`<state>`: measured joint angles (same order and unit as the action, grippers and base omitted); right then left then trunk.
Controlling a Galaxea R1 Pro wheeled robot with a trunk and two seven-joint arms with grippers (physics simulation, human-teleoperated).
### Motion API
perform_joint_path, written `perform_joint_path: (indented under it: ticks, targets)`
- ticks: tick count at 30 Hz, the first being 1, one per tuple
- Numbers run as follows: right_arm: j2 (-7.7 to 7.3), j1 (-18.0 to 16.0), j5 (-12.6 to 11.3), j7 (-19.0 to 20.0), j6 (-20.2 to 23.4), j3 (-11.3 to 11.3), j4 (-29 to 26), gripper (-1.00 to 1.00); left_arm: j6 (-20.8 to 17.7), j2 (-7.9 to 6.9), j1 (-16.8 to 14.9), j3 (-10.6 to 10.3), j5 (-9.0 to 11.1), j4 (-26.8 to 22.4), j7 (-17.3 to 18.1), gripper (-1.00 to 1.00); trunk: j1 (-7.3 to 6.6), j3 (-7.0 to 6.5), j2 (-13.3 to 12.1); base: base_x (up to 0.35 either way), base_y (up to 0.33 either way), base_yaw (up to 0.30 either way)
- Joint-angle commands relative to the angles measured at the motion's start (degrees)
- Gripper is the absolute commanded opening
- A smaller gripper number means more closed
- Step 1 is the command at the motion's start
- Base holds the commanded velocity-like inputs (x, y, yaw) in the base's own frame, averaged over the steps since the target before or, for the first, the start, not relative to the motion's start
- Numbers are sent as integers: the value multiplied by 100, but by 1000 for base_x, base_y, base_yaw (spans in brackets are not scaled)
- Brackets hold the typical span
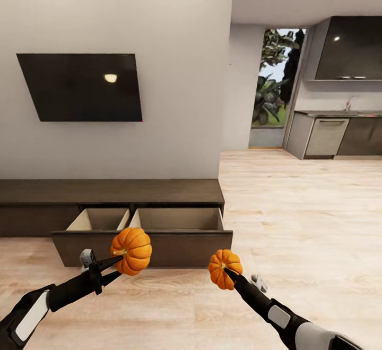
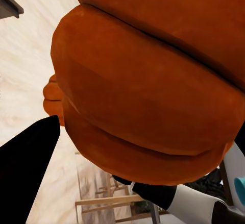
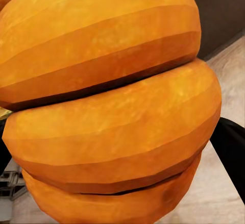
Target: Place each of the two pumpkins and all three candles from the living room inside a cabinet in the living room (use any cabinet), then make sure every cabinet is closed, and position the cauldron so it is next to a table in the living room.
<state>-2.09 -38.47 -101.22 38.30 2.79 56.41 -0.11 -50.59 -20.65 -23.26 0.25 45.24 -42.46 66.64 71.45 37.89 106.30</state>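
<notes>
Two orange ribbed pumpkins hang in front of the long dark-brown cabinet (image 1: pixel 111 191). My left gripper (image 1: pixel 118 258) is shut on the larger-looking pumpkin (image 1: pixel 132 250), which looms close in the left wrist view as the pumpkin (image 2: pixel 148 81). The other pumpkin (image 1: pixel 224 269) sits in my right gripper (image 1: pixel 229 271), also shut, and appears huge as the pumpkin (image 3: pixel 107 101) in the right wrist view. Two cabinet drawers stand pulled open: the left drawer (image 1: pixel 98 220) and the right drawer (image 1: pixel 178 219), both with pale bare interiors. Candles and cauldron are out of view.
A black TV (image 1: pixel 82 87) hangs on the wall above the cabinet. Pale wood floor (image 1: pixel 297 217) runs right toward a grey kitchen (image 1: pixel 339 135) and a glass door (image 1: pixel 276 82). Wooden chair frames (image 2: pixel 115 201) show past the left pumpkin.
</notes>
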Motion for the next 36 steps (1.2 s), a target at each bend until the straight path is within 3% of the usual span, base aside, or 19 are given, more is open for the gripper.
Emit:
perform_joint_path:
  ticks: [1, 18, 22, 24, 27, 29, 32, 36]
  targets:
    - [-2, -3, -60, 3, 37, 26, -4, -100, -38, -1, -3, 2, 20, -1, -2, -100, 1, 6, 3, 154, 74, 0]
    - [8, -3, -33, -7, -23, 39, -24, -100, -37, -15, -3, 17, 20, -10, -13, -100, 1, 6, 3, 156, 50, 0]
    - [-2, -8, 11, -35, 242, 92, -80, -100, -31, -65, -18, 37, 15, -43, -60, -100, 1, 6, 3, 40, 0, 0]
    - [-2, -31, 170, -55, 599, 286, -86, -100, -56, -112, -111, 52, 16, -152, -243, -100, 1, 6, 3, 10, 0, 0]
    - [7, -78, 383, -229, 944, 598, -85, -100, -123, -165, -381, 67, 43, -721, -1018, -100, 1, 6, 3, 3, 0, 0]
    - [4, -417, 441, -480, 1029, 689, -86, -100, -158, -88, -645, 91, 90, -1102, -2113, -100, 1, 6, 3, 0, 0, 0]
    - [1, -1033, 524, -876, 1078, 738, -89, -100, -168, 224, -1083, 97, 134, -1608, -3496, -100, 1, 6, 3, 0, 0, 0]
    - [10, -1928, 714, -1144, 1363, 777, -87, -100, -153, 590, -1591, 98, 132, -1797, -4627, -100, 1, 6, 3, 0, 0, 0]
